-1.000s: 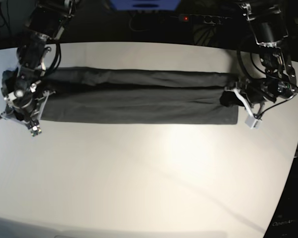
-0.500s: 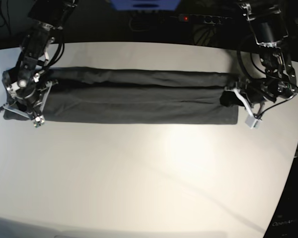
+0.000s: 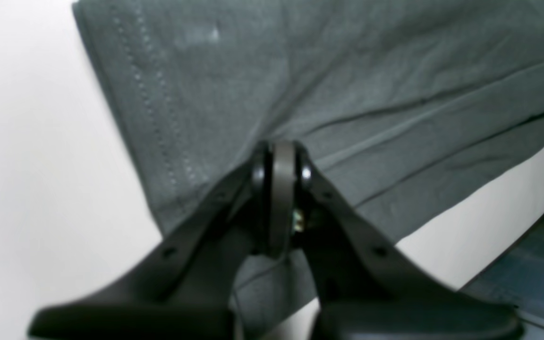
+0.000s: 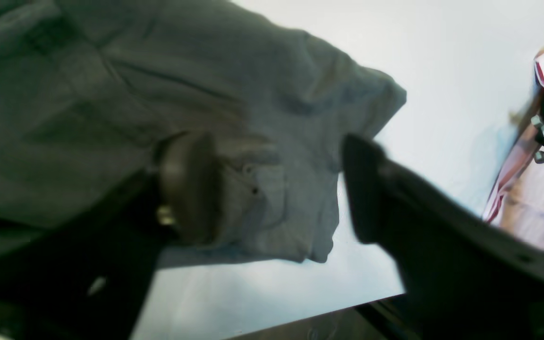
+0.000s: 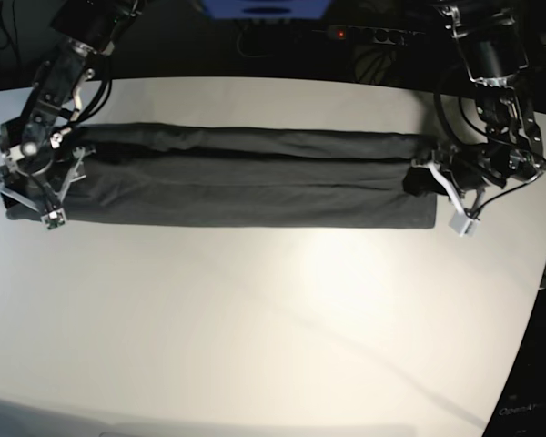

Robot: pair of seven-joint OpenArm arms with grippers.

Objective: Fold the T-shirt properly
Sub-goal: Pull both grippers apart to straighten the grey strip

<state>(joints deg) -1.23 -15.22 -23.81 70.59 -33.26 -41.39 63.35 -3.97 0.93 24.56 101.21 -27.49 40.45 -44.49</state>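
The dark grey T-shirt [image 5: 255,177] lies as a long, narrow folded strip across the white table [image 5: 273,319]. At its right end in the base view, my left gripper [image 5: 429,187] is shut on the cloth. The left wrist view shows those fingertips [image 3: 279,179] pressed together on the T-shirt [image 3: 347,85] near its stitched hem. My right gripper [image 5: 25,200] hangs over the strip's left end. In the right wrist view its fingers [image 4: 187,184] stand wide apart, with the rumpled T-shirt end [image 4: 262,108] lying loose between and beneath them.
A power strip with a red light [image 5: 369,35] and a blue object [image 5: 264,7] sit behind the table's far edge. Pink cloth [image 4: 522,189] shows past the table in the right wrist view. The table's rounded edge runs close behind my left arm.
My right gripper drew the strip's left end further left, then opened and let the cloth go. My left gripper has kept its grip and not moved.
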